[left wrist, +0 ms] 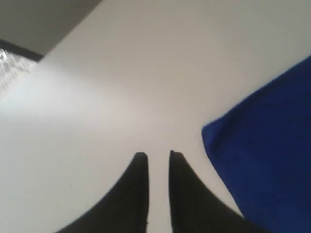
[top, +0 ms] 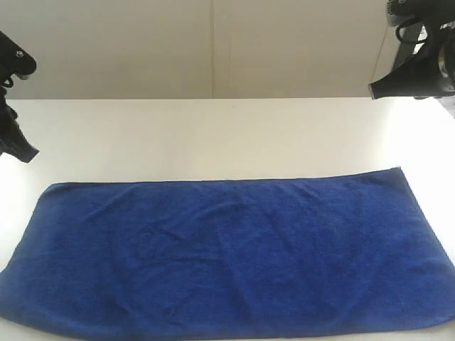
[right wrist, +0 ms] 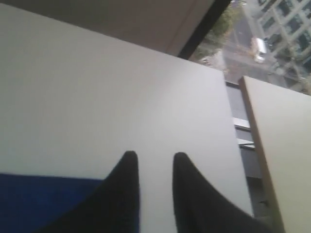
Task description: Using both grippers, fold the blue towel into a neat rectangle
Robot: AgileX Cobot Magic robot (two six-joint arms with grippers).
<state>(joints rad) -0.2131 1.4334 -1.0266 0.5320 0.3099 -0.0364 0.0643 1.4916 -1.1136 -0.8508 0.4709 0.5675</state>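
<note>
The blue towel (top: 227,256) lies spread flat on the white table (top: 213,135), a wide rectangle with slight wrinkles that reaches the near edge of the view. My left gripper (top: 20,148) hovers above the table beyond the towel's far left corner. In the left wrist view the left gripper (left wrist: 158,155) is open with a narrow gap and nothing in it, and the towel's corner (left wrist: 267,145) lies beside it. My right gripper (top: 380,89) hangs high at the far right. It is open too (right wrist: 155,156), empty, over bare table just past the towel's edge (right wrist: 43,199).
The table's side edge (right wrist: 235,160) shows in the right wrist view, with a beige panel (right wrist: 286,155) beyond a gap and a window onto buildings behind. A pale wall (top: 213,42) stands behind the table.
</note>
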